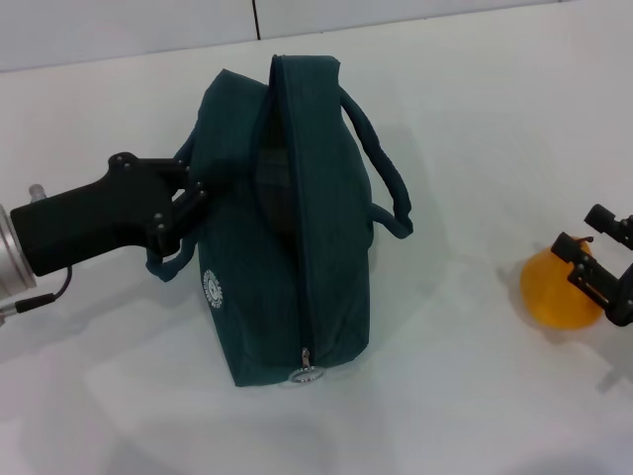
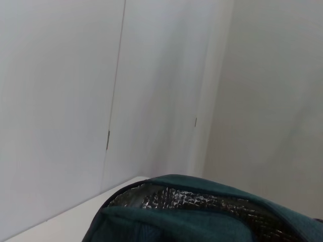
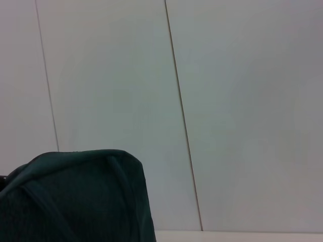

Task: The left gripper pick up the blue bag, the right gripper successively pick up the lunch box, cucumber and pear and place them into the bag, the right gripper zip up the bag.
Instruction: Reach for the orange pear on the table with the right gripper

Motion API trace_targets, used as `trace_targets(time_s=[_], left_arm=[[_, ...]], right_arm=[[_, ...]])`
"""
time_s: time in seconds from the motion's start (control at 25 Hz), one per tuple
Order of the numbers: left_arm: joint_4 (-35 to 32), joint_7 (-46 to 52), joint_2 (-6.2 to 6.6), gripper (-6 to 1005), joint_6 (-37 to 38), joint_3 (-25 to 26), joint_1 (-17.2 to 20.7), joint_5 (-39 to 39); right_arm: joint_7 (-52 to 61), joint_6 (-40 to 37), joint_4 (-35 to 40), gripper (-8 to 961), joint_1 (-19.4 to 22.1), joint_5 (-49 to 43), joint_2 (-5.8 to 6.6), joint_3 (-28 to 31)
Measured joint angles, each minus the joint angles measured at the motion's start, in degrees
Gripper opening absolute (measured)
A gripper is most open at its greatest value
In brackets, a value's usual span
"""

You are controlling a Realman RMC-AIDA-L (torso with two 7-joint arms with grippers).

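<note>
Pear at the right gripper (image 1: 593, 269), blue bag (image 1: 297, 228) to its left
Its fingers straddle the pear (image 1: 554, 289), grip uncertain; left gripper (image 1: 183, 213) clamps the bag's handle

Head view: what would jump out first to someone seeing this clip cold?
The blue bag dominates the middle of the white table, its zipper gaping open along the top, with the left gripper at its left-side handle. Far right, the right gripper sits at the orange-yellow pear. The left wrist view shows the bag's silvery lining.
</note>
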State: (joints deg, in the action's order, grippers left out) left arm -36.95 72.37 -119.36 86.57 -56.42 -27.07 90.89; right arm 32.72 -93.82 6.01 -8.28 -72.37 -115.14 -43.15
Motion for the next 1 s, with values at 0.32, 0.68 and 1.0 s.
trace_targets(time_s=[0.32, 0.68, 1.0], left_arm=[[-0.03, -0.18, 0.00, 58, 0.00, -0.01, 0.03, 0.00], [-0.06, -0.72, 0.00, 58, 0.00, -0.01, 0.34, -0.18], [-0.06, -0.74, 0.00, 58, 0.00, 0.00, 0.54, -0.22]], right_arm=[[-0.08, 0.24, -0.05, 392, -0.06, -0.05, 0.00, 0.00], [-0.12, 0.39, -0.04, 287, -0.07, -0.06, 0.01, 0.02], [0.36, 0.61, -0.04, 171, -0.13, -0.03, 0.01, 0.05]])
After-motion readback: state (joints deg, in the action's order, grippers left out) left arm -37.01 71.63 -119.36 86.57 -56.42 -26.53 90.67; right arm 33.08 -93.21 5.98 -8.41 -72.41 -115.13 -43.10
